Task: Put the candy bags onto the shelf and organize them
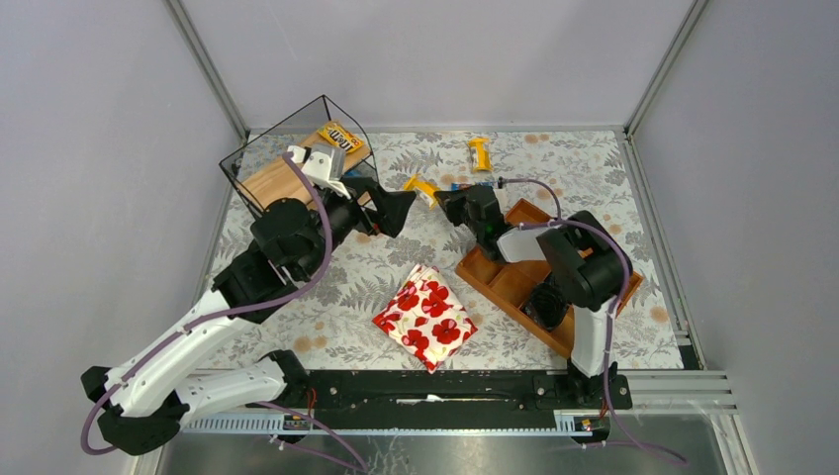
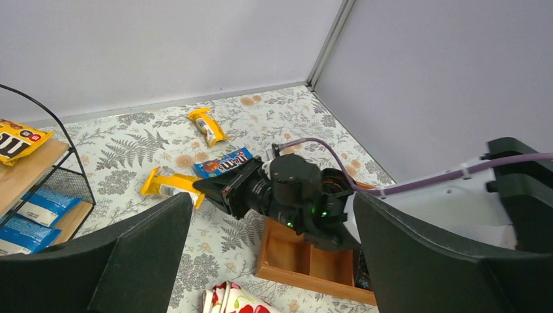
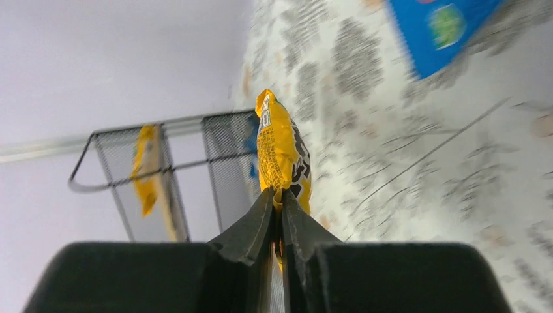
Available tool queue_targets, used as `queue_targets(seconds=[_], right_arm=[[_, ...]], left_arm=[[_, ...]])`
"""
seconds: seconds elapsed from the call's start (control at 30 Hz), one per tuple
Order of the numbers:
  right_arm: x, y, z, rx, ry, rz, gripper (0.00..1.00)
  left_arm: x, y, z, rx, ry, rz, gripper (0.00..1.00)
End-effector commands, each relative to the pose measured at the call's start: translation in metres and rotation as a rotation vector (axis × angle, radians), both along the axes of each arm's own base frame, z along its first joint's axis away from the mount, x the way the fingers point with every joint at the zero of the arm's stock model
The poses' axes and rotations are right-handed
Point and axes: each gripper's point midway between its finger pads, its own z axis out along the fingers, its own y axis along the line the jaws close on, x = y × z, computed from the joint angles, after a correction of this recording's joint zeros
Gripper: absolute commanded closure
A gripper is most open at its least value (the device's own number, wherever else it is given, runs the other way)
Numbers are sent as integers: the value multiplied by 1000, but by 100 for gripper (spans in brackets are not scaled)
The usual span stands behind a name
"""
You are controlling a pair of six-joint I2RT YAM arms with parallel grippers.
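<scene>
My right gripper [image 3: 277,195] is shut on the end of a yellow candy bag [image 3: 282,153], held low over the table; the same gripper [image 1: 442,202] and bag [image 1: 419,187] show in the top view. A blue candy bag [image 2: 222,163] lies just behind it, and another yellow one [image 1: 480,153] lies farther back. The black-wire shelf [image 1: 287,163] stands at the far left with a yellow bag [image 1: 341,137] on its top board and blue bags [image 2: 39,205] on a lower board. My left gripper [image 1: 391,210] is wide open and empty, between the shelf and the right gripper.
A reddish-brown wooden tray [image 1: 514,282] with compartments sits under the right arm. A white pouch with red poppies [image 1: 425,317] lies at the near middle of the floral tablecloth. Grey walls close in the back and both sides.
</scene>
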Motion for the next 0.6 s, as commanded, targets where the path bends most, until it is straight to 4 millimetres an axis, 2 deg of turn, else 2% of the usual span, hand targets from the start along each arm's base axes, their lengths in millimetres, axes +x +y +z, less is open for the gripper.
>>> queue_targets(seconds=[0.0,0.17,0.33,0.43,0.57], right_arm=[[-31,32,81,54,-146,176,89],[-69,55,116,106,-178,267,89],[-98,114,164,195,-241,415,89],[-106,151,189,229,-285,462,89],[-97,186,208,276,-310,452,89]], left_arm=[[-3,10,24,-61,-61,12,1],[-7,18,32,-79,-78,22,1],[-16,23,48,-113,-92,2,1],[-25,27,64,-144,-101,-26,1],[-40,33,84,-188,-119,-63,1]])
